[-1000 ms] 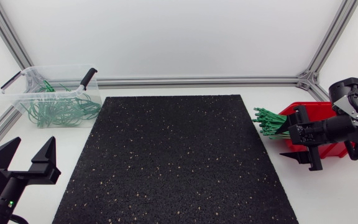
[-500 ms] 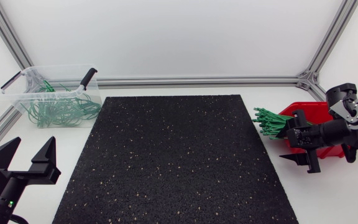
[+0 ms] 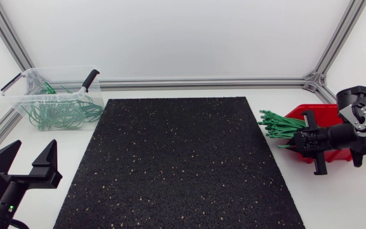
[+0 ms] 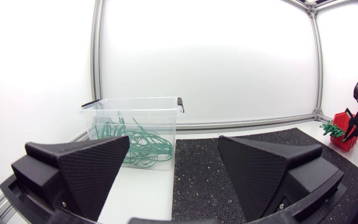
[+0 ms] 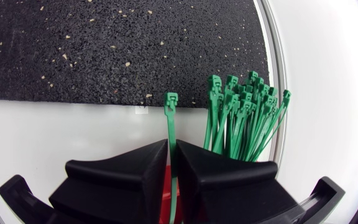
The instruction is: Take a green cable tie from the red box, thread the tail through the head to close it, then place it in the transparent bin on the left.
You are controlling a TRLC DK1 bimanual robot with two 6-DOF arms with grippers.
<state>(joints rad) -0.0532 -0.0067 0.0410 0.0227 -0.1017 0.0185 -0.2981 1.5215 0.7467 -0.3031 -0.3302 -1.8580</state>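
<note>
Picking step: at the red plastic box point(image 3: 321, 113), the matte black right gripper point(image 5: 172, 146) pinches one green plastic cable tie point(image 5: 171, 118), which I judge must next be lifted clear of the box, while the left gripper point(image 4: 173, 144) is spread.

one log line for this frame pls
right end effector: shut on single green plastic cable tie, at red plastic box | left end effector: open, empty | clear plastic bin: holds looped ties

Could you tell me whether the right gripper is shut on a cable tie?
Shut: the jaws of the right gripper pinch one green cable tie from both sides.
</note>
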